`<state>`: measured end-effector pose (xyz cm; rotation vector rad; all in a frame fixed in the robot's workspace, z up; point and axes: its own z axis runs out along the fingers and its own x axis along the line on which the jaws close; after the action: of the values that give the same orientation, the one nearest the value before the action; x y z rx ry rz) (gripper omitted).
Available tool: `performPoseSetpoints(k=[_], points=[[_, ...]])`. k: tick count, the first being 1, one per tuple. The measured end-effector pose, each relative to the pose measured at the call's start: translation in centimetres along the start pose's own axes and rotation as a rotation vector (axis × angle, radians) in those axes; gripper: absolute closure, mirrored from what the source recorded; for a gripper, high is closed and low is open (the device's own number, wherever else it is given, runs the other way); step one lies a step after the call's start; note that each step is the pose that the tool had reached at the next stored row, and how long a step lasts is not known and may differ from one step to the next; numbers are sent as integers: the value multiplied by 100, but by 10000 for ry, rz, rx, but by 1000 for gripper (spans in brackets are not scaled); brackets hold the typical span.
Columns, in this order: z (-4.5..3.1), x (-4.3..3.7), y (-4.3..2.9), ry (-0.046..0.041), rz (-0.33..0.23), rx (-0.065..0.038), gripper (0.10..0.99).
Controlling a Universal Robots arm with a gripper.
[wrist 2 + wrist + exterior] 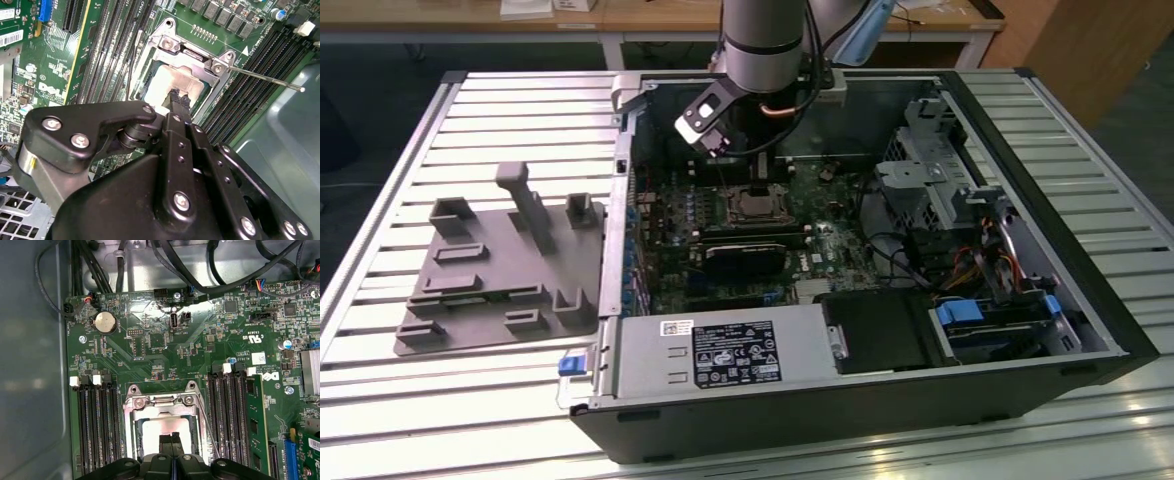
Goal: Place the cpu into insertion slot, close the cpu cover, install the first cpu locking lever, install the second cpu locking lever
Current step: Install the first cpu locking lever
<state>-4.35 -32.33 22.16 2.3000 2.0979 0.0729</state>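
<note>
In the second wrist view the end effector (pixel 175 96) has its two black fingers pressed together, with only a thin seam between them and nothing visible in its grip. The fingertips (pixel 172 94) sit right at the pale silver top of the cpu (pixel 165 80); whether they touch it or hover just above cannot be told. The cpu lies flat in the insertion slot (pixel 754 207), which sits in the upper middle of the exterior view, on the green board inside the open computer case (pixel 1107 330). The cpu cover (pixel 192 68) frames the chip, whose top shows through its window; whether it is pressed fully down cannot be told. A thin locking lever (pixel 270 80) juts out from one corner of the frame and crosses the black memory slots (pixel 250 95), its end free. In the exterior view the arm (pixel 761 40) comes down from the top edge straight over the slot. The case rests on a slatted worktop (pixel 454 400), with a grey fixture tray (pixel 494 270) at the exterior view's left.
</note>
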Motion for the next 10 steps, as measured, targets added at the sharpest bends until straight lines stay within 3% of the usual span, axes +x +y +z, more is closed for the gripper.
performPoseSetpoints(k=[10], points=[[-3, -5, -61, -1, 0, 0, 984]])
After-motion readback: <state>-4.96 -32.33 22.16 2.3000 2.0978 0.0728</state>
